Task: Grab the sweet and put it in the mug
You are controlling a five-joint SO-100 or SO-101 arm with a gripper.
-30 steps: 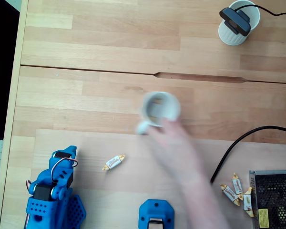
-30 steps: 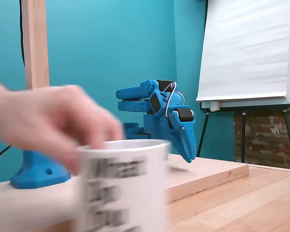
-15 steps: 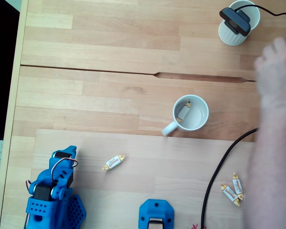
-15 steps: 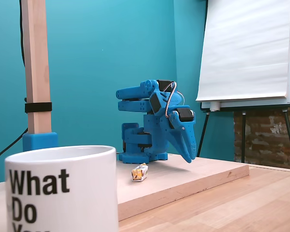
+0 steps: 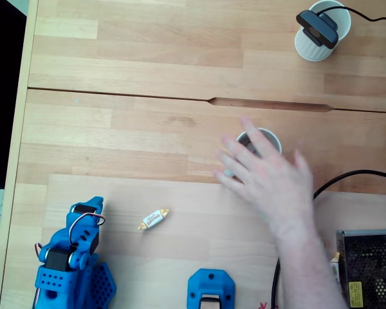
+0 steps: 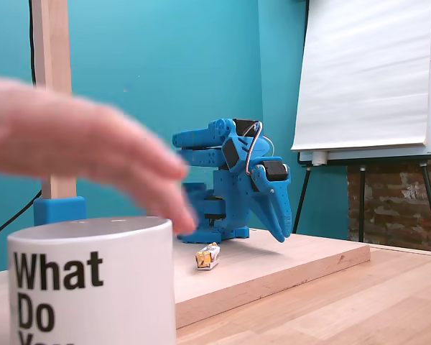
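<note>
While a person's hand (image 5: 267, 177) is spread over the mug (image 5: 265, 136) near the middle of the tabletop (image 5: 148, 58), my blue arm (image 5: 74, 254) rests folded at about 7 o'clock in the view from above. From the side, the same hand (image 6: 79, 144) hovers just above the rim of the mug (image 6: 93, 284), which shows black letters on its white wall. The hand is blurred in both fixed views, and I cannot tell if it touches the mug.

My gripper (image 6: 281, 231) points downward over the raised wooden board (image 6: 287, 266), and I cannot tell from these pictures if the fingers are apart or pressed together; nothing is visible between them.

The sweet (image 5: 153, 219) lies on the board at about 2 o'clock from my arm and at about 8 o'clock from the mug, well apart from both. In the side view the sweet (image 6: 207, 256) sits on the board just in front of my base, to the left of the gripper tip.

At 1 o'clock on the tabletop a ribbed white cup (image 5: 309, 46) carries a black webcam (image 5: 318, 29) with its cable (image 5: 373, 16). A second black cable (image 5: 347, 177) runs at 4 o'clock, near a metal mesh box (image 5: 370, 267). A blue mount (image 5: 210, 290) stands at 6 o'clock.
</note>
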